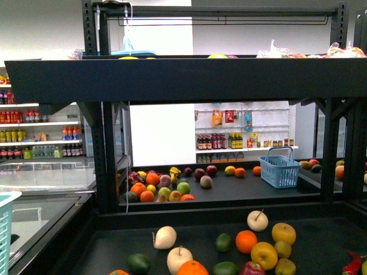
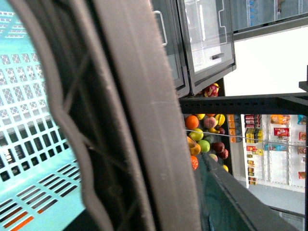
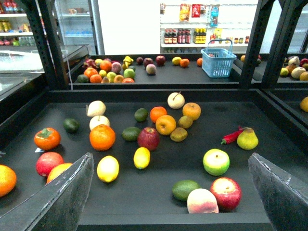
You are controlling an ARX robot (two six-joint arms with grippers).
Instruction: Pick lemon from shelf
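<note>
While the right gripper (image 3: pixel 171 163) hangs wide open, gripping nothing, the lemon (image 3: pixel 108 168) lies on the shelf (image 3: pixel 159 95) lower tray, just beside a smaller yellow fruit (image 3: pixel 141 158), near an orange (image 3: pixel 102 137). Left gripper (image 2: pixel 139 125): one finger visible close beside teal basket (image 2: pixel 29 120); opening can't tell.

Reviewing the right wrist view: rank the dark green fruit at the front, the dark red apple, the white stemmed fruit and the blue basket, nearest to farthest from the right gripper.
From the right gripper:
1. dark green fruit, just ahead.
2. dark red apple, middle of the shelf.
3. white stemmed fruit, toward its back.
4. blue basket, beyond the back rim.
</note>
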